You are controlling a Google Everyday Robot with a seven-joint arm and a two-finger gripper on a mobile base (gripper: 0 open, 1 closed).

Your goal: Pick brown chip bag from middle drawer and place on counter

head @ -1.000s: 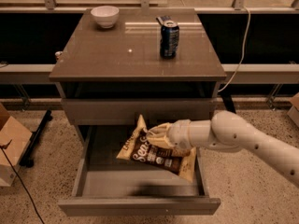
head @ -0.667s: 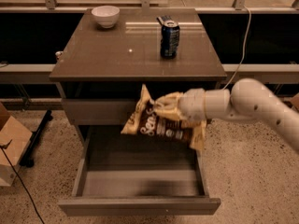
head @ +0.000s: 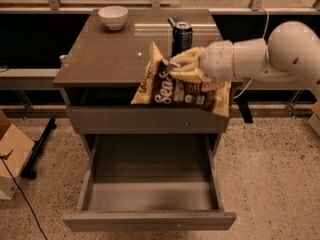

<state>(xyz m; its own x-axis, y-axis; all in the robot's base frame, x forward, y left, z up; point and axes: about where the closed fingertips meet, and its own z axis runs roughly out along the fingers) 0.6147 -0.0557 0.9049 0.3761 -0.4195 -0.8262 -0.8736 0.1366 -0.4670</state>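
- Gripper: centre right, fingers clamped on the brown chip bag; arm cut off at right edge.
- Bag: hung across the counter front edge, hiding it; contact with the slab could not be told.
- Soda can: base hidden behind gripper fingers.
- Middle drawer: open, lower centre.

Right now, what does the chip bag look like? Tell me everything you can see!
The brown chip bag is crinkly and flat, dark brown in the middle with cream-tan ends and big white script letters. It hangs tilted in the air, left corner poking up, level with the front edge of the counter and above the open middle drawer, whose grey floor is bare. The gripper, reaching in from the right, is shut on its upper edge. Whether it brushes the counter cannot be told.
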